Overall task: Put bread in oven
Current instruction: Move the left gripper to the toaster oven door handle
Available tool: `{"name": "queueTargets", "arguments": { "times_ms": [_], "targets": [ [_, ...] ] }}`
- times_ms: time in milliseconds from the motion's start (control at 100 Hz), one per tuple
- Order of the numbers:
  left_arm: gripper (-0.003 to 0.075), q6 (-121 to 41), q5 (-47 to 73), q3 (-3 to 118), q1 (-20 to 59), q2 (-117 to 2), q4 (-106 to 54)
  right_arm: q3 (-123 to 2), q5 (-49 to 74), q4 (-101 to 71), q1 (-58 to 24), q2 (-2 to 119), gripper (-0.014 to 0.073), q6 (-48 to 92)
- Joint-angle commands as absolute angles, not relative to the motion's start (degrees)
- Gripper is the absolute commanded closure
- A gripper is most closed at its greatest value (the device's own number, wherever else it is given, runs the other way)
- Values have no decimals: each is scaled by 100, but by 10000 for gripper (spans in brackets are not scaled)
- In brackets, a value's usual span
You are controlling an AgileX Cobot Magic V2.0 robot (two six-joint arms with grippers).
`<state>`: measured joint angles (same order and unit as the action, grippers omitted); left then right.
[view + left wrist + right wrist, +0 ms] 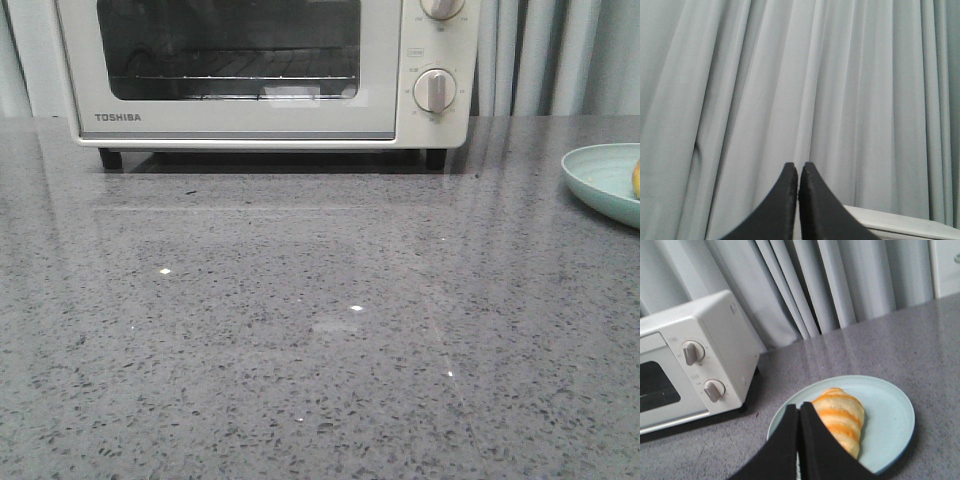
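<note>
Front view: the cream-white oven (pixel 265 70) stands at the far edge of my grey speckled desk (pixel 300 340), its glass door shut, the wire rack visible through the window and two round knobs (pixel 435 90) on its right panel. At the right edge sits a pale blue plate (pixel 600 180), cut off by the frame, with a sliver of yellow bread (pixel 636 180) just showing on it. Neither of my arms appears here.

Left wrist view: my left tool (pixel 798 172) points at a pleated pale curtain (pixel 790 85), its two black fingers pressed together with nothing between them. A white ledge (pixel 900 222) shows just beside the fingers.

Right wrist view: my right tool (pixel 799 412) hangs above the near rim of the plate (pixel 890 410), its black fingers closed together and empty. The golden, brown-banded bread (pixel 840 417) lies on the plate just beside the fingertips; whether they touch it I cannot tell. The oven (pixel 690 370) stands near the plate, door shut, curtain (pixel 830 285) behind.
</note>
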<state>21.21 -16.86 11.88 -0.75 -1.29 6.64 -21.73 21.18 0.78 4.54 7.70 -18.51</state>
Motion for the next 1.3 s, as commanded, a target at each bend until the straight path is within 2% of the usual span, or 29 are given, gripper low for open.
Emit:
{"name": "queueTargets", "arguments": {
  "times_ms": [0, 360, 550, 790, 1290],
  "targets": [
    [742, 2262, -1504, 1668, -45, -440, 685, -2652, 2115, 85, 493, 1102, 661, -1766],
    [742, 2319, -641, 2885, 205, -1731, 525, -3806, 3254, -229, 493, 1912, 661, -1297],
    [742, 2319, -628, 3367, 1260, -2694, 522, -4084, 3515, -1031, 493, 2247, 661, -522],
    [742, 2309, -648, 4043, 2400, -4120, 956, -4309, 3828, -1044, 493, 2391, 661, -510],
    [742, 2273, -1103, 5596, 2435, -6669, 1269, -4451, 4166, -1047, 493, 2391, 661, -510]
  ]
}}
